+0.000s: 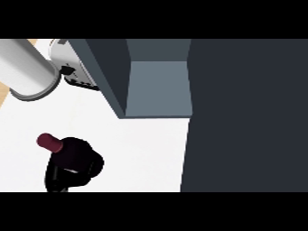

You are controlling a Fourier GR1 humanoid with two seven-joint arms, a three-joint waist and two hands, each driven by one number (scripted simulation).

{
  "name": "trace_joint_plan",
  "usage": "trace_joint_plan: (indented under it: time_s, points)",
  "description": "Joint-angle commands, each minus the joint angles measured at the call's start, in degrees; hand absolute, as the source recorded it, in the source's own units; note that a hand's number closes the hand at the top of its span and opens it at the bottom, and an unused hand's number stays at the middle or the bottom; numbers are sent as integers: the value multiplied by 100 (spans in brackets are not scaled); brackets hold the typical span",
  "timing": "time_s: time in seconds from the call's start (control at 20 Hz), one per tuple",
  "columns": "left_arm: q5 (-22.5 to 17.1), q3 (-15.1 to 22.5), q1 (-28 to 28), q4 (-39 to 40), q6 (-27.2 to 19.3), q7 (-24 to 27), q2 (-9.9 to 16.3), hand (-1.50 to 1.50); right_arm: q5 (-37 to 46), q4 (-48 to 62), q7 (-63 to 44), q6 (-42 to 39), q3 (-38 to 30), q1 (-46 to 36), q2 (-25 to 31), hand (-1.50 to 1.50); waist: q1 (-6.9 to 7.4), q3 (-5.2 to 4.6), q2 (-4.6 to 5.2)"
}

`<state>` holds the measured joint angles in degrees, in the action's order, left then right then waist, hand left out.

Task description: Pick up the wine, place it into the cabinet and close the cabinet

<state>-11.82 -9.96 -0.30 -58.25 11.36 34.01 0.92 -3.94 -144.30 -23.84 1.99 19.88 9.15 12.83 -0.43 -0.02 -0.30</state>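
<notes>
Closing round the wine (50,142), the left hand (75,166) shows as a black mass low in the head view. Its fingers are curled about the bottle's body. Hand and dark glass run together, so the line between them cannot be told. Only the bottle's dark red top sticks clear, up and to the left of the hand, and the wine leans that way. Whether its base touches the counter (143,149) cannot be told, since the hand hides it.

The white counter spreads all round the hand. Up and to the right of the hand, well apart from it, stands the cabinet (157,85). It is open, with a paler grey inside between dark walls. The wine is outside the cabinet, on the counter side of its near edge. Farther right of the hand a broad dark panel (256,117) fills the view from top to bottom; it looks like the cabinet's door, though its hinge does not show.

Above the hand, near the upper left corner, lies a pale cylinder (16,67). Whether this is a forearm cannot be told. Just past its end sits a white appliance (73,56), against the cabinet's left wall.
</notes>
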Motion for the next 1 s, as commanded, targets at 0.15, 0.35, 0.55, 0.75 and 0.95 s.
trace_joint_plan:
  time_s: [0.15, 0.35, 0.55, 0.75, 0.95]
  points:
    - [-442, 126, 293, -878, 422, 215, -45, 150, -501, -1099, -611, 66, -241, 29, 17, -150, 39, 2, 7]
    - [-508, 724, 526, -1707, 113, -140, -90, 150, -187, -1208, -592, 105, 55, 242, -11, -150, 14, 4, -8]
    - [-674, 938, 470, -2304, -170, -848, -91, 150, -444, -1181, -764, 18, -73, 57, 41, -150, 18, 4, 4]
    - [-616, 1876, 385, -3001, -1297, -1193, -91, 150, -201, -1086, -654, 115, 61, 49, -58, -150, -11, 4, 0]
    - [-522, 2616, 317, -3531, -2137, -1528, -92, 150, -392, -1211, -632, 36, -9, 181, -10, -150, -36, 7, -9]
